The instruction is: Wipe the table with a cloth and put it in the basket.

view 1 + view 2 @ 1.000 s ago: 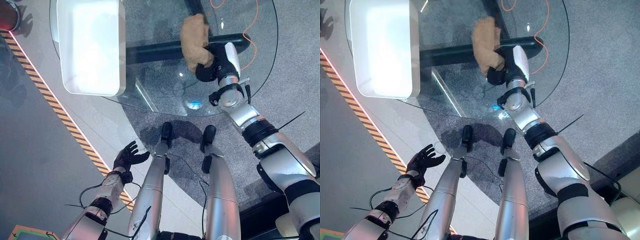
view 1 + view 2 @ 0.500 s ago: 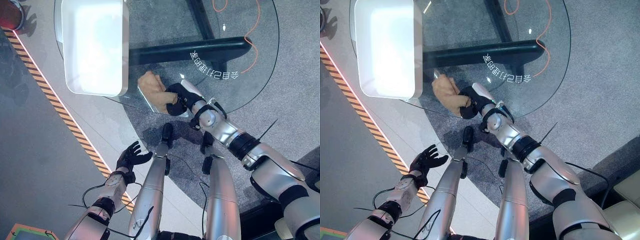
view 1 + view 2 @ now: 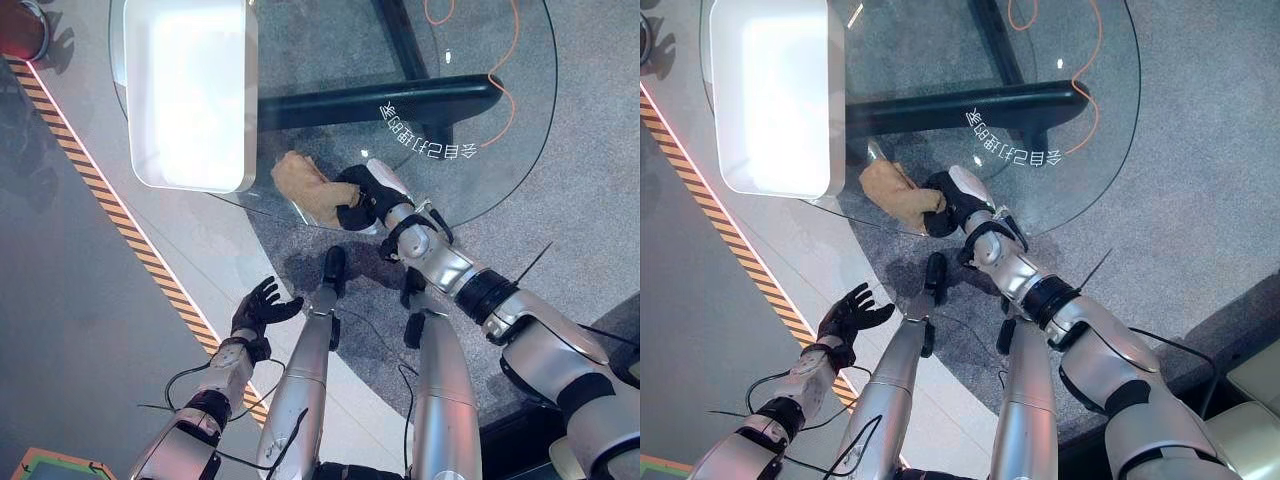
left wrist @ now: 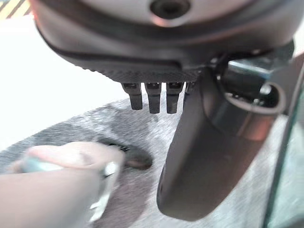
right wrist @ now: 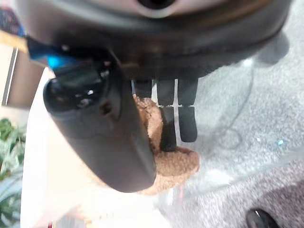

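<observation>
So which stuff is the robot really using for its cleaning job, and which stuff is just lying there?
For the job:
- brown cloth, held in the right hand
- round glass table being wiped
- white basket on the table's left part

Just lying about:
- orange cable on the glass
- left hand, open and idle by the robot's side

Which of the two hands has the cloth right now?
The right hand, out on the glass table, with its fingers curled on the tan cloth near the white basket. The left hand hangs open beside the table.
</observation>
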{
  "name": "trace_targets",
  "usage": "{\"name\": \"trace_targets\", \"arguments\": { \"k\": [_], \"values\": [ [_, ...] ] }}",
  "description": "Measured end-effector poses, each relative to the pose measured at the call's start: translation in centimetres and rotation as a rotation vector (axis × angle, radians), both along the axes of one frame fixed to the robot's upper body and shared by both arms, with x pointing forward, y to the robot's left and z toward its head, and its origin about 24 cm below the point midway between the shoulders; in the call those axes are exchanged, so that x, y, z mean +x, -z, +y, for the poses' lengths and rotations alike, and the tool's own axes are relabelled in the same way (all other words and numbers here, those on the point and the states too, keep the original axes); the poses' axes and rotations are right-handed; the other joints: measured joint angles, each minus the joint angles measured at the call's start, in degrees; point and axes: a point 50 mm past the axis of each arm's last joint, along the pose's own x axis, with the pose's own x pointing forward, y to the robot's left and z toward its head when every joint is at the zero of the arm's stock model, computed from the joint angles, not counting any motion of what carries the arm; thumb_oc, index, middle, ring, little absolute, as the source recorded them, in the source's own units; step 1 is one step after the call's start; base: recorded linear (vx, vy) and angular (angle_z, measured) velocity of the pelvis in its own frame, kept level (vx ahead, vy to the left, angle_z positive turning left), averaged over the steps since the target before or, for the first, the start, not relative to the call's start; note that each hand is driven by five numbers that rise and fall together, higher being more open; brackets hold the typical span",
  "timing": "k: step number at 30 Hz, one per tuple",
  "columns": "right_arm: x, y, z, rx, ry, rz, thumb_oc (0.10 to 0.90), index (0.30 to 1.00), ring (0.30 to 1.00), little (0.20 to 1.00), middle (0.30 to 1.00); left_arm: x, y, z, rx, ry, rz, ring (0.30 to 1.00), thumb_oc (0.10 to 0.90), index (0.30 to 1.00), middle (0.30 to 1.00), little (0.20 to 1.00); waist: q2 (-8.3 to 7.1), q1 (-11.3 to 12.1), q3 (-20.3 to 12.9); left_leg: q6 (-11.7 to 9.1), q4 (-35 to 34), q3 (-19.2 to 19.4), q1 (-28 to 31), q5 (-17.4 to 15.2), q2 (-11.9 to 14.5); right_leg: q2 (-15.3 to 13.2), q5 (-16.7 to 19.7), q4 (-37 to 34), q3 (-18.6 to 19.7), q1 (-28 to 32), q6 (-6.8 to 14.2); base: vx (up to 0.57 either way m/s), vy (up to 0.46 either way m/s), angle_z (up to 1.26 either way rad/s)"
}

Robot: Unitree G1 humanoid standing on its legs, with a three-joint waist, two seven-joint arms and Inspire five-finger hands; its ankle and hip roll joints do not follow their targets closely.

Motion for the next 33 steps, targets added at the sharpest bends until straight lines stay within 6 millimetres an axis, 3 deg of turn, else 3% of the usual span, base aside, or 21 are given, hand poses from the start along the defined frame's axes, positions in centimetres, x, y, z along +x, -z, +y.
{"name": "trace_targets", "arguments": {
  "k": [13, 21, 33],
  "values": [
    [0.4, -2.1, -4.2, 0.334, 0.225, -0.109, 0.1, 0.3, 0.3, 0.2, 0.3, 1.3, -4.8, 6.0, -0.266, -0.617, -0.228, 0.9, 0.8, 0.9, 0.9, 0.9, -0.04, 0.12, 0.01, 0.0, 1.11, -0.75, -0.46, -0.25, 0.1, 0.29, -0.22, 0.03, -0.09, 0.03, -0.35, 0.0, -0.028, 0.01],
    [-1.2, -2.0, -5.6, 0.498, 0.243, -0.175, 0.1, 0.3, 0.3, 0.2, 0.3, 3.3, -10.8, 6.5, -0.34, -0.694, -0.486, 0.9, 0.8, 0.9, 0.9, 0.9, -1.37, -0.9, 0.25, 0.06, 3.11, -0.87, -3.14, -1.21, 0.43, 1.02, 0.23, -0.29, -0.03, -1.39, 0.11, -0.02, -0.031, -0.03],
    [-3.1, -1.3, -5.8, 0.593, 0.199, -0.215, 0.1, 0.3, 0.3, 0.2, 0.3, 2.8, -15.5, 6.3, -0.322, -0.758, -0.718, 0.9, 0.8, 0.9, 0.9, 0.9, -3.1, -2.11, 0.39, 0.38, 4.81, -0.84, -3.91, -2.44, 0.44, 1.22, 0.39, -0.45, 0.12, -1.35, -0.09, -0.01, -0.012, -0.01]
  ]
}}
